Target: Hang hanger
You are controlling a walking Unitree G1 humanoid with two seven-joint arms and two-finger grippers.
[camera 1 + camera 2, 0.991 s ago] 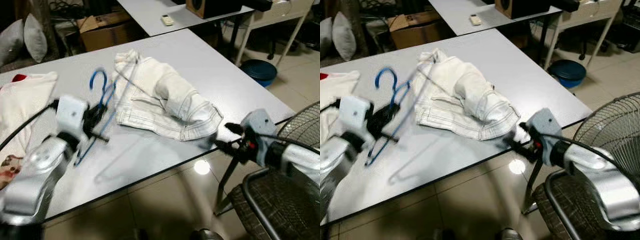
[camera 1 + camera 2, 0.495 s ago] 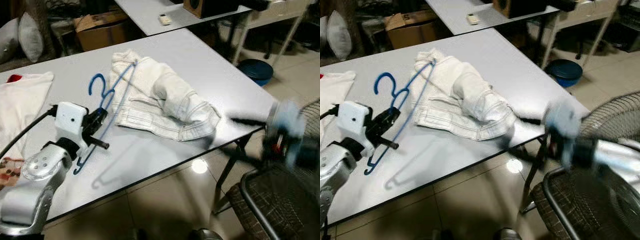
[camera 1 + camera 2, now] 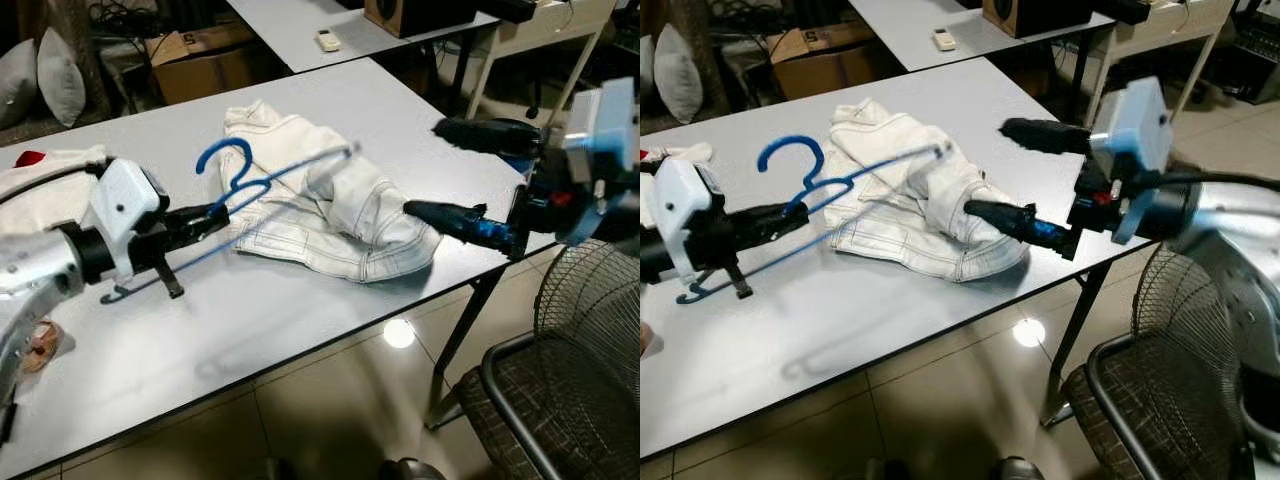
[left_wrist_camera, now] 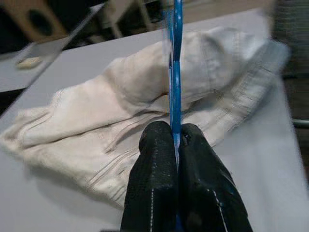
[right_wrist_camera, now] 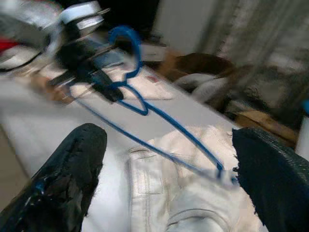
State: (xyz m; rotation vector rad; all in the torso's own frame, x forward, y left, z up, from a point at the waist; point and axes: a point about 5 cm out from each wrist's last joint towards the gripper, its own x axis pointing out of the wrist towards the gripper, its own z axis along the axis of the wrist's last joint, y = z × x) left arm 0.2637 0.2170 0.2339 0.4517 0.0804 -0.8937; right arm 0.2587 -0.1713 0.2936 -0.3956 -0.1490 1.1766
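A blue wire hanger (image 4: 175, 72) is held just above the white table (image 3: 300, 320), its hook (image 3: 224, 146) up and its long bar reaching right over a crumpled white garment (image 3: 340, 215). My left gripper (image 3: 205, 217) is shut on the hanger just below the hook. My right gripper (image 3: 422, 168) hovers over the table's right end, open, its two black fingers pointing left at the hanger's far tip. In the right wrist view the hanger (image 5: 145, 108) lies ahead between the spread fingers (image 5: 72, 174).
A white cloth (image 3: 45, 170) lies at the table's left end. A mesh chair (image 3: 560, 410) and a fan guard (image 3: 600, 290) stand right of the table. Behind are a second table (image 3: 290, 25) with a remote (image 3: 327, 40), a cardboard box (image 3: 200, 65) and pillows (image 3: 50, 80).
My left gripper has raised the hanger a little higher and swung its bar to the right. My right arm has risen from beside the table edge to above it, fingers spread.
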